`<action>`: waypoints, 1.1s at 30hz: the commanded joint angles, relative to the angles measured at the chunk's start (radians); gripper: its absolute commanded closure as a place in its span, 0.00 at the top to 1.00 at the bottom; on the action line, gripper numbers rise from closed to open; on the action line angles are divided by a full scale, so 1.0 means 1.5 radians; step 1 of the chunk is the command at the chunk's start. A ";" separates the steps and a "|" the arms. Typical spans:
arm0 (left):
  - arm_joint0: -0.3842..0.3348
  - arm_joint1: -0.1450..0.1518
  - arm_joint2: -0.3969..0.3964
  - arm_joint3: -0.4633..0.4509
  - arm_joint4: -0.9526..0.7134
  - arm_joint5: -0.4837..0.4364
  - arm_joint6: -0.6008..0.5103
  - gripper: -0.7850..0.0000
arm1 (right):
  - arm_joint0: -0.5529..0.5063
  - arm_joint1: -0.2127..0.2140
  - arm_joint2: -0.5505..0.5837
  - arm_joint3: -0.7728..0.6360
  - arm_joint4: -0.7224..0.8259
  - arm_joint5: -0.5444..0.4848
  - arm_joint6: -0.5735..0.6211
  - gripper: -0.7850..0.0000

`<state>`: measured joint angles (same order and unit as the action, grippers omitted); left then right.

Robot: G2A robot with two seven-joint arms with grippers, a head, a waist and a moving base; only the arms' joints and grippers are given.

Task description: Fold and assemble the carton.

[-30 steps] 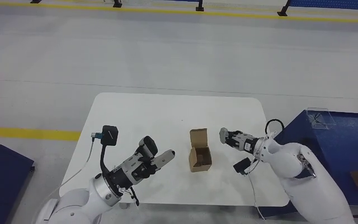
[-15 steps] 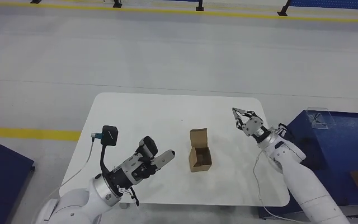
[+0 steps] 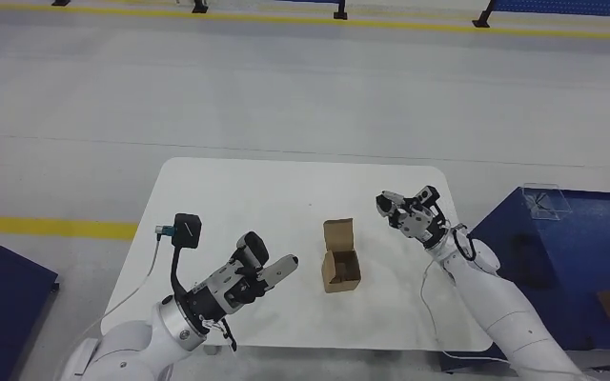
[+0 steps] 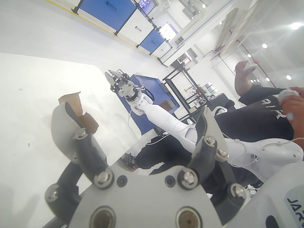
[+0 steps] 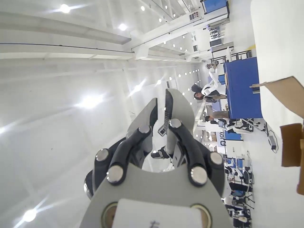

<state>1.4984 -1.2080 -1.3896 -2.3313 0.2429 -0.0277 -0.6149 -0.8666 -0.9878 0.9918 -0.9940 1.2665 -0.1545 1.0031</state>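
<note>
Table (image 3: 238, 190) first, since it's the biggest thing around: white top, rounded corners, with a yellow floor line (image 3: 67, 227) running off past its left edge. Just off the right edge sits a blue cabinet (image 3: 572, 248), close enough that the right arm passes right by it. Left gripper (image 3: 272, 252) hangs over the near edge, a bit left of the middle. Its fingers are spread wide with nothing in them, and it's aimed roughly at the carton (image 3: 340, 270), with a strip of bare white top between the two, so no contact. Right gripper (image 3: 389, 202) is over the right side of the table, more toward the far right corner. Its fingers are pinched almost together, with just a thin slit visible in the right wrist view, and they're gripping nothing. It sits off the carton's far right side, clearly apart from it. The carton itself is a small brown cardboard one, standing upright a little right of the table's middle and closer to the near edge than the far one. Its top is open, with the lid flap sticking out on the far side. From the left wrist view, one of that gripper's own fingers (image 4: 61, 122) blocks a good chunk of the carton, so only the flap and a corner peek out. Smallest bit: a clear little box (image 3: 546, 200) sitting on top of the cabinet.
</note>
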 commanded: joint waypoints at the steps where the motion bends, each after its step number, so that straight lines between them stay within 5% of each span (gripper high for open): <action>1: 0.000 0.000 0.000 0.000 0.000 0.000 0.000 1.00 | 0.000 0.000 0.000 0.000 0.000 0.000 0.000 1.00; 10: 0.000 0.000 0.000 0.000 0.000 0.000 0.000 1.00 | 0.002 0.001 0.002 -0.001 -0.016 -0.013 -0.005 1.00; 12: 0.001 0.000 0.000 0.006 0.006 0.004 0.000 1.00 | 0.004 0.010 0.014 -0.003 -0.147 -0.110 -0.057 1.00; 21: -0.151 -0.003 0.153 0.154 0.295 0.189 -0.116 1.00 | -0.013 0.063 0.090 -0.078 -0.589 -0.167 -0.137 1.00; 29: -0.278 -0.026 0.311 0.297 0.492 0.322 -0.198 1.00 | -0.094 0.086 0.101 -0.242 -0.976 -0.081 -0.277 1.00; 33: -0.325 -0.042 0.371 0.357 0.542 0.355 -0.230 1.00 | -0.131 0.088 0.082 -0.294 -1.076 -0.052 -0.281 1.00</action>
<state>1.0289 -1.2646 -0.8558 -1.8219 1.0435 0.4964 -0.9495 -1.0526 -0.8567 1.1196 -1.4213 -0.3049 -0.2415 0.5821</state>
